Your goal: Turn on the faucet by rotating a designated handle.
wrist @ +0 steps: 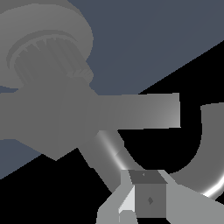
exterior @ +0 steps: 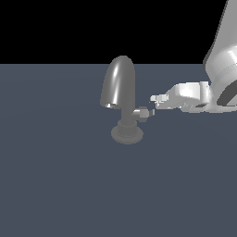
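Observation:
The grey faucet (exterior: 121, 85) stands on the floor, with its big arched spout over a short stem and a round disc base (exterior: 127, 135). The handle (exterior: 143, 113) is a small stub sticking out of the stem toward the exterior view's right. My gripper (exterior: 156, 98) reaches in from that side, its tips just above and right of the stub, fingers together and holding nothing. Whether it touches the handle I cannot tell. In the wrist view the handle's flat bar (wrist: 144, 111) lies just beyond my gripper (wrist: 144, 197), with the base (wrist: 43, 39) behind it.
The faucet sits on a flat blue-grey floor (exterior: 55, 185). The curved rim of the spout (wrist: 210, 148) shows close beside the fingers in the wrist view. My white arm (exterior: 222, 69) fills the exterior view's upper right corner.

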Action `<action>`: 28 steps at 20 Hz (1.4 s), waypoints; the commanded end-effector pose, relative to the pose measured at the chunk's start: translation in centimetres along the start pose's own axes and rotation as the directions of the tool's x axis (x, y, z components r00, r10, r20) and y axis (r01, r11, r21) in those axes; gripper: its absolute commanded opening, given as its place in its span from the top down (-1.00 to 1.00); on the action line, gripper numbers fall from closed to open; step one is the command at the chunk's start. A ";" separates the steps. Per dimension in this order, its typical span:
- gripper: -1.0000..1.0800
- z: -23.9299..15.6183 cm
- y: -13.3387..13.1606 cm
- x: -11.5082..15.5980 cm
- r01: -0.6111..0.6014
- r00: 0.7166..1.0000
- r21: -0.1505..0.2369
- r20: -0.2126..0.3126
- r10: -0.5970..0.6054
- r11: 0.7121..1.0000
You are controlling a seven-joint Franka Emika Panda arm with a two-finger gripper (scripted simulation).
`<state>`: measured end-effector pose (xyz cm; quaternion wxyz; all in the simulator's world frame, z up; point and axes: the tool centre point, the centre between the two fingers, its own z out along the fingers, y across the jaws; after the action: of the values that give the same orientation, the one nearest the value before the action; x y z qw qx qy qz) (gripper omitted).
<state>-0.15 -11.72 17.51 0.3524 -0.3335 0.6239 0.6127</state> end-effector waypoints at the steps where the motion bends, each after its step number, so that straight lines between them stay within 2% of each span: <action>1: 1.00 0.0 0.2 0.8 -0.001 1.000 0.000 0.000 0.001 1.000; 11: 1.00 0.0 1.6 5.4 -0.001 1.000 0.000 0.001 0.001 1.000; 12: 1.00 0.0 1.6 5.4 -0.001 1.000 0.000 0.001 0.001 1.000; 13: 1.00 0.0 1.4 3.2 0.034 0.999 0.002 -0.004 -0.034 0.999; 25: 1.00 0.0 -1.3 10.5 0.000 1.000 0.000 0.001 0.000 1.000; 26: 1.00 0.0 -1.3 10.5 0.000 1.000 0.000 0.001 0.000 1.000; 27: 1.00 0.0 -0.6 5.8 0.077 0.997 -0.009 -0.005 -0.077 0.997; 28: 1.00 0.0 -1.0 6.1 0.073 0.997 -0.009 -0.005 -0.073 0.997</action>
<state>-2.67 -11.65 12.27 0.3721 -0.3605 0.6079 0.6017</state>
